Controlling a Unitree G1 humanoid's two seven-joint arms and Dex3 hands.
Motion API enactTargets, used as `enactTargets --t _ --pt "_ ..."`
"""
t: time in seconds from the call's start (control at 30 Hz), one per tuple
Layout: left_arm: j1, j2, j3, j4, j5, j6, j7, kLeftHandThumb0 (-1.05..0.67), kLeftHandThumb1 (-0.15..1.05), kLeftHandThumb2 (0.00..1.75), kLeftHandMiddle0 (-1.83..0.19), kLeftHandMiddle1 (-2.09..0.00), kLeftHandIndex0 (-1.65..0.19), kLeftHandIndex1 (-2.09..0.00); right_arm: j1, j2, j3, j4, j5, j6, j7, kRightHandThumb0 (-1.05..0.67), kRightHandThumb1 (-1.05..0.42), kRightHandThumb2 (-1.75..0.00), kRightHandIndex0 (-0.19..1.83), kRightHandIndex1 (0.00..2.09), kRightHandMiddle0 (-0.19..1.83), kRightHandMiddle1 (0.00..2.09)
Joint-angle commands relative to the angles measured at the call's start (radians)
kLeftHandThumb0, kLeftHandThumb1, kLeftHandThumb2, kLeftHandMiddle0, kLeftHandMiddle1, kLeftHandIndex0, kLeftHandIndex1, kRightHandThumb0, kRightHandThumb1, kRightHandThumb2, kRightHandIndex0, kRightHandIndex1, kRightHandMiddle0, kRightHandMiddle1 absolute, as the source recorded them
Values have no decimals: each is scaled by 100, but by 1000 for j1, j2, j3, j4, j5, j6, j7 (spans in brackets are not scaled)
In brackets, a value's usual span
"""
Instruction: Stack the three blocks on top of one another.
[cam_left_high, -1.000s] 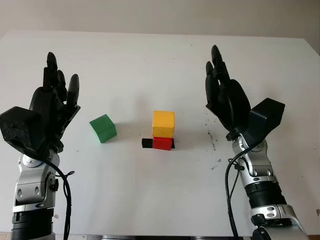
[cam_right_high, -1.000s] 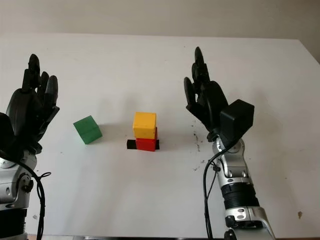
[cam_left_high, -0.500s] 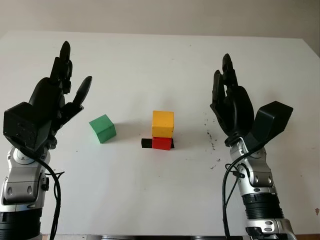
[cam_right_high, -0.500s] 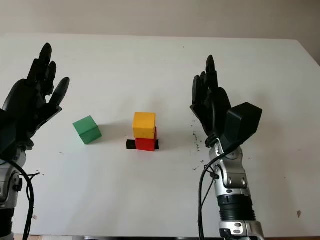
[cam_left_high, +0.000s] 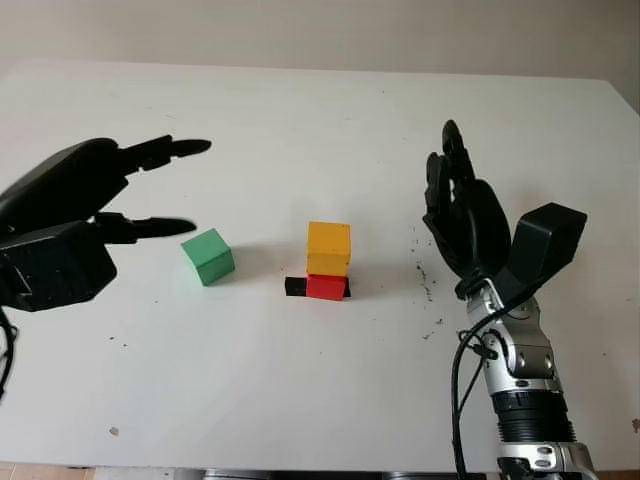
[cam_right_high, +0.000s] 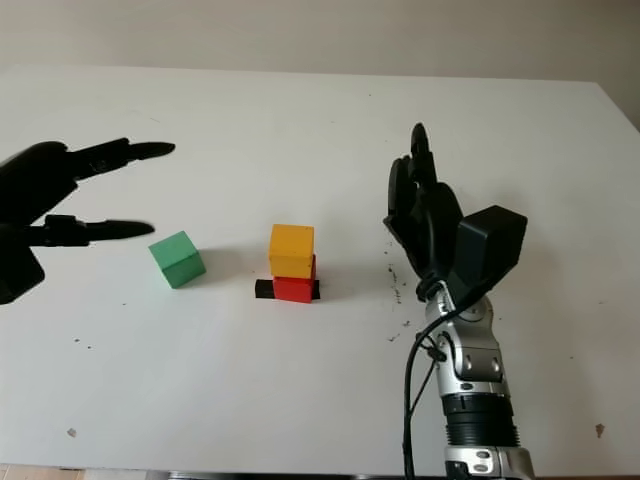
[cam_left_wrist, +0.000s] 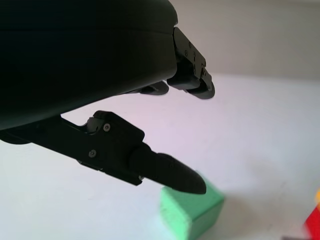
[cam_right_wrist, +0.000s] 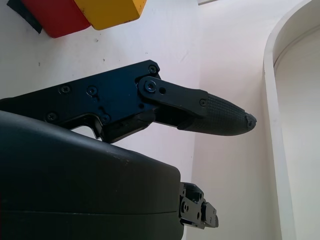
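Two blocks stacked already: yellow block (cam_left_high: 328, 247) on red block (cam_left_high: 325, 287), mid-counter (cam_left_high: 300, 390). Green block (cam_left_high: 208, 256) alone, just beside the left hand (cam_left_high: 70, 215), fingers (cam_left_high: 160, 227) wide and empty. Right hand (cam_left_high: 465, 220) open, well right of the stack. Best straddled squarely, pinched on opposite faces, lifted clear before carrying over yellow.

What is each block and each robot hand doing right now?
Green block: alone on the table, not stacked, untouched.
Yellow block: stacked on the red one.
Red block: bottom of the stack, on a black mark.
Left hand: open, beside the green block.
Right hand: open, raised right of the stack.
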Motion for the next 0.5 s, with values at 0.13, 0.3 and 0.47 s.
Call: enactTargets --t 0.13,0.3,0.47 --pt "-82 63 -93 34 120 -90 -39 -40 75 4 -16 -3 -43 -10 -6 4 -7 7 5 3 1 -73 -105 -65 -19 0 -19 0" --pt "-91 64 -116 75 176 -219 8 -37 74 5 -12 -3 -45 -8 -8 3 -9 14 9 8 4 -72 -105 -65 -19 0 -19 0" --pt "-83 33 -130 140 264 -356 162 -38 76 6 -12 -5 -44 -7 -5 8 -11 20 19 8 10 -72 -105 -64 -19 0 -19 0"
